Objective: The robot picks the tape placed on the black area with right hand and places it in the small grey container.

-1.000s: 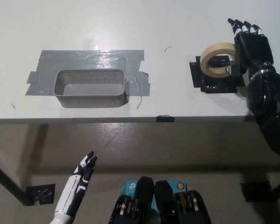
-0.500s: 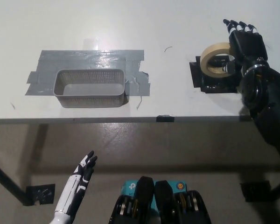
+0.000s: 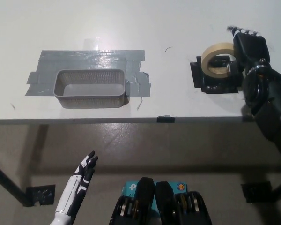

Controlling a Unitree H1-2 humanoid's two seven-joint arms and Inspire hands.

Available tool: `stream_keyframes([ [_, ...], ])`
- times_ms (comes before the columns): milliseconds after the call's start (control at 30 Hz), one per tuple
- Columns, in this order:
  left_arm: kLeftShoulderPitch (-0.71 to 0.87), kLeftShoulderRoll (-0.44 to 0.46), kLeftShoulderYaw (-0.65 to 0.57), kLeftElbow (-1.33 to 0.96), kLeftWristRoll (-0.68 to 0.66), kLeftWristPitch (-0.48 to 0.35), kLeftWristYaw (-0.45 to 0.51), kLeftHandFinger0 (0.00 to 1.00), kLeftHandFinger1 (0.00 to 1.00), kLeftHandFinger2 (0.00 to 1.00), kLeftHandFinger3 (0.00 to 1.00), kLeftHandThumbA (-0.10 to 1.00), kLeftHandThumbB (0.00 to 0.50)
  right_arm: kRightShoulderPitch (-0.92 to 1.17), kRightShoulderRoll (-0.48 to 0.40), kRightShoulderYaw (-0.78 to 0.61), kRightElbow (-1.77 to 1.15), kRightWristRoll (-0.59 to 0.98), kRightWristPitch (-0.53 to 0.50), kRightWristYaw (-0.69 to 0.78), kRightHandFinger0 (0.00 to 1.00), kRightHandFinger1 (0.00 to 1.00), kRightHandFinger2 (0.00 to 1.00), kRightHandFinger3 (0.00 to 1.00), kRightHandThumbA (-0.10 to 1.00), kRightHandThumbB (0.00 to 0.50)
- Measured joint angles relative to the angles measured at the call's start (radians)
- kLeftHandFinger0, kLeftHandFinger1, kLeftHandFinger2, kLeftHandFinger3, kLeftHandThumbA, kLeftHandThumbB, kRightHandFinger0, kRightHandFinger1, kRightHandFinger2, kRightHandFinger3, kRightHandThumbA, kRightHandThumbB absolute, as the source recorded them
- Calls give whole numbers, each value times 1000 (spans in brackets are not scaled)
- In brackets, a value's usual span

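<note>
Beige ring-shaped tape roll point(image 3: 217, 59) sitting tilted on black patch point(image 3: 214, 80), well right of grey mesh container point(image 3: 91, 88). Black right hand point(image 3: 249, 46) touching roll's right side, grasp unclear. Roll likely light, stiff; pinching rim through hole seems best. White left hand point(image 3: 84, 170) hanging open below table edge.

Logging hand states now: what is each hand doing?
Left hand: open, holding nothing, low beside the table.
Right hand: against the tape roll; grip cannot be told.

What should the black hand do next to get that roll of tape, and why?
Probably close around the tape first. The right hand is right beside the roll, which sits tilted on the black area, but a firm hold cannot be made out yet. The small grey container is far off toward the robot's left, so lifting should wait. The left hand rests low, open.
</note>
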Motion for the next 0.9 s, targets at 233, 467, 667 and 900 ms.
stream_keyframes([
  [233,-3,0,0,0,0,0,0,1000,1000,1000,1000,1000,236,-1,36,-105,56,73,-127,-109,0,4,290,249,295,155],
  [467,-15,4,-1,-3,0,1,-8,1000,1000,1000,1000,1000,228,-12,49,-176,87,136,-246,-217,0,0,215,140,268,144],
  [667,-20,12,-1,-19,1,1,-23,1000,1000,1000,1000,1000,215,-59,49,-178,84,164,-312,-289,0,75,397,328,158,152],
  [900,-20,13,-1,-22,3,4,-31,1000,1000,1000,1000,1000,217,-100,83,-132,27,167,-359,-312,0,121,412,264,185,163],
])
